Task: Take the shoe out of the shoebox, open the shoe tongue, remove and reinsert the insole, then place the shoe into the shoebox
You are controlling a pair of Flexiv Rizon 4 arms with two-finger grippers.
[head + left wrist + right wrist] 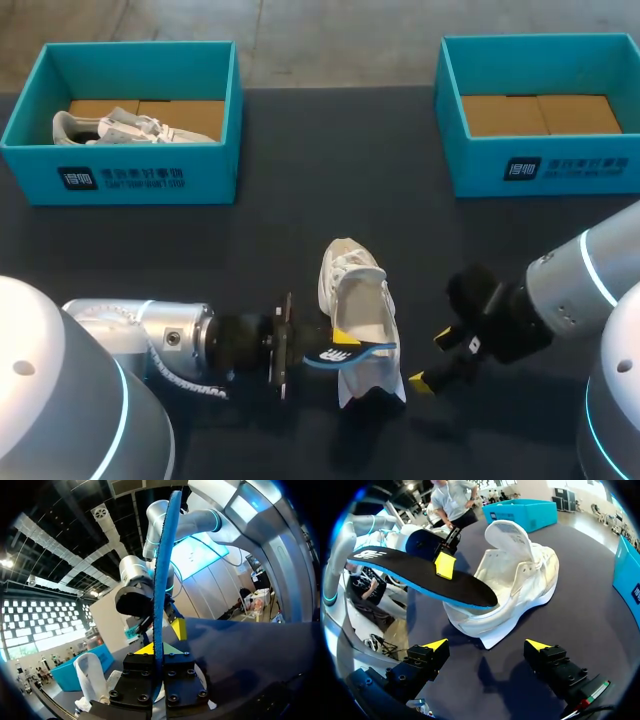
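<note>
A white shoe lies on the dark table at the middle, its tongue lifted back. My left gripper is shut on a black insole with a blue edge, held over the shoe's heel end. From the left wrist the insole shows edge-on between the yellow tips of that gripper. In the right wrist view the insole slants with one end at the shoe's heel opening. My right gripper stands open just right of the shoe, holding nothing.
A teal shoebox at the back left holds another pale shoe. A second teal shoebox at the back right shows only its cardboard floor. A flat white piece pokes out from under the shoe's heel.
</note>
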